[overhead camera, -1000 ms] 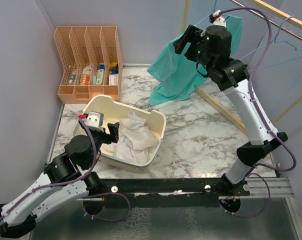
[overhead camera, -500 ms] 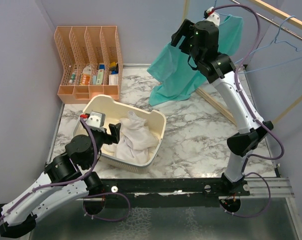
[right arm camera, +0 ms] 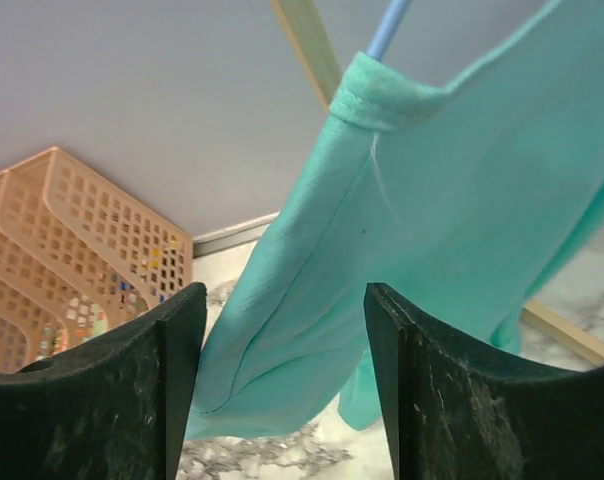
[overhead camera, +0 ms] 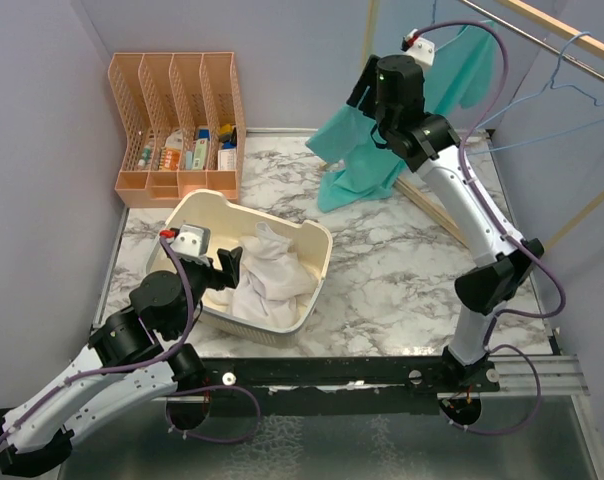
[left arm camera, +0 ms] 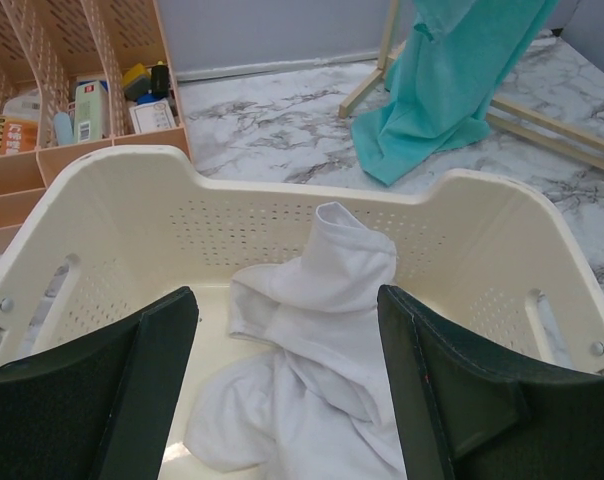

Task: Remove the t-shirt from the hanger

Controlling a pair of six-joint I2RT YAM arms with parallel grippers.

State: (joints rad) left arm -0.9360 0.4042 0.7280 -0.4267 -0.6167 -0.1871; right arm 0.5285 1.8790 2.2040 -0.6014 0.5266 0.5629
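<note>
A teal t-shirt (overhead camera: 367, 160) hangs from a light blue hanger (overhead camera: 572, 95) on the rail at the back right, its lower part draped onto the marble table. In the right wrist view the t-shirt (right arm camera: 452, 200) fills the space ahead, with the blue hanger wire (right arm camera: 387, 28) at its top edge. My right gripper (overhead camera: 367, 82) is raised beside the shirt's upper left; in its own view the gripper (right arm camera: 282, 390) is open and empty. My left gripper (left arm camera: 287, 390) is open over the cream basket (left arm camera: 102, 190), above a white garment (left arm camera: 322, 340).
A peach desk organiser (overhead camera: 177, 120) with small items stands at the back left. The cream basket (overhead camera: 312, 245) sits left of centre. A wooden rack frame (overhead camera: 437, 215) runs diagonally across the table's right side, with a wooden rail (overhead camera: 572, 30) above.
My right arm has swung left and down along the shirt. The shirt's lower part has shifted right and bunched. The left arm has not moved.
</note>
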